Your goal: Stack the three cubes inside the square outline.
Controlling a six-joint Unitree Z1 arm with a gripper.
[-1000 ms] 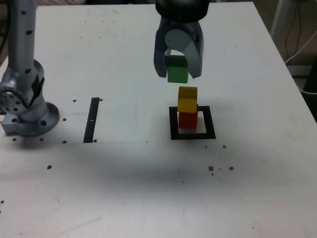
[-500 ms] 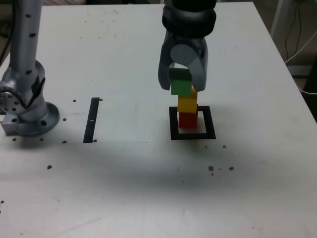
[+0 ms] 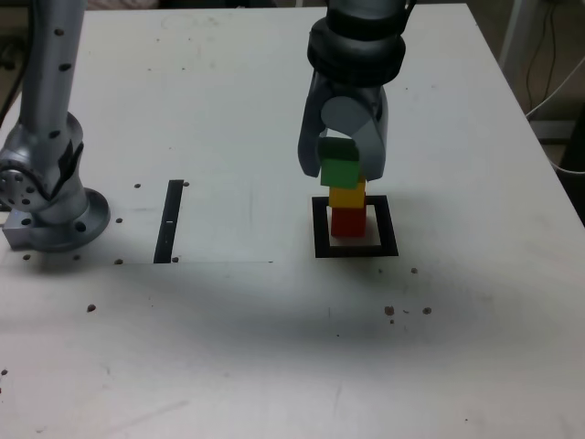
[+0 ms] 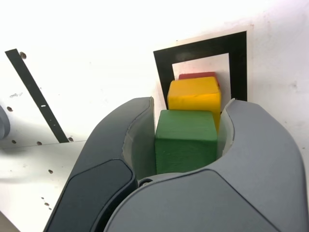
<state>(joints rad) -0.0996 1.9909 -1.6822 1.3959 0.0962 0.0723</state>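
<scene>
Lowered green cube (image 3: pixel 340 172) between end effector (image 3: pixel 342 174) fingers

On your table (image 3: pixel 228 320), in the exterior view's left half, you have a thin straight black strip (image 3: pixel 169 221) lying flat, with a small pale mark partway along it. Small dark spots dot the tabletop around it, and you can see a cluster of them nearer the exterior view's right. Past the table's edge on that side, you have a thin white cable (image 3: pixel 564 170), and beside it what may be dark wires (image 3: pixel 551 55), though the shadow there makes them hard to tell.
</scene>
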